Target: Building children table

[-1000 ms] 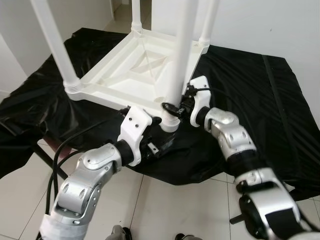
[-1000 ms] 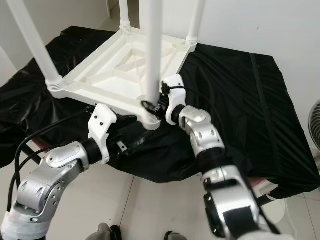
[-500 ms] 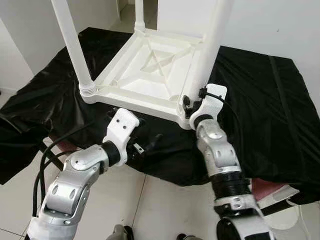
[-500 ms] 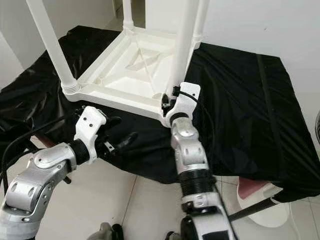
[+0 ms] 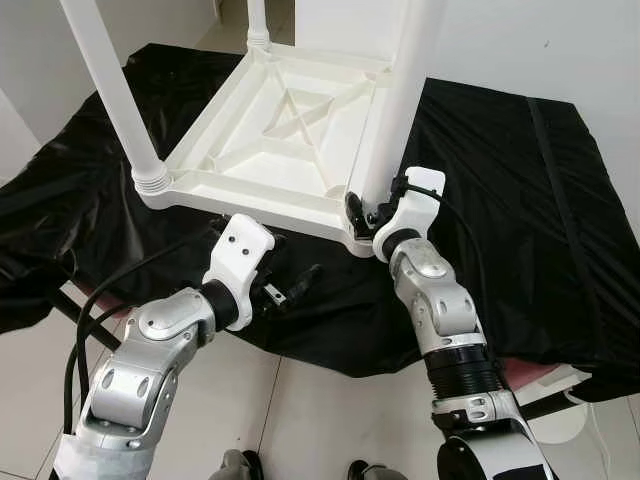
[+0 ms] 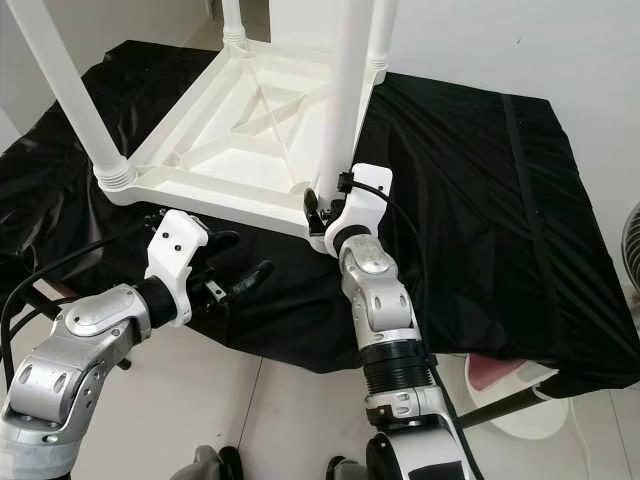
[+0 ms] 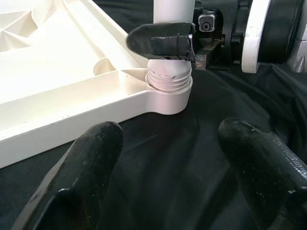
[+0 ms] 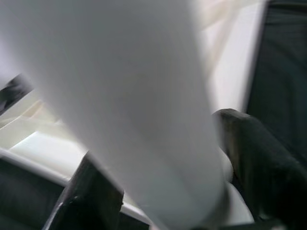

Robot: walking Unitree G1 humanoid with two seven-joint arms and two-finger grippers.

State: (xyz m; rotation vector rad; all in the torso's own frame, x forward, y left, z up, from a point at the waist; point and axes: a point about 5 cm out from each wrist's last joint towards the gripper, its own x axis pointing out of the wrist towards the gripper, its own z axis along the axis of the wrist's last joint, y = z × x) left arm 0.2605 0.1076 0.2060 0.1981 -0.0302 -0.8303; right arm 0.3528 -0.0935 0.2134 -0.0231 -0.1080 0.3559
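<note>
Between the fingers of the right gripper [image 6: 318, 208] the near table leg [image 6: 345, 95] is pinched just above its socket; the upturned white table [image 5: 285, 130] is laid on a black sheet [image 5: 500, 190], four legs upright; the left gripper [image 5: 290, 290] is held spread, just short of the table's near edge, over bare sheet.
</note>
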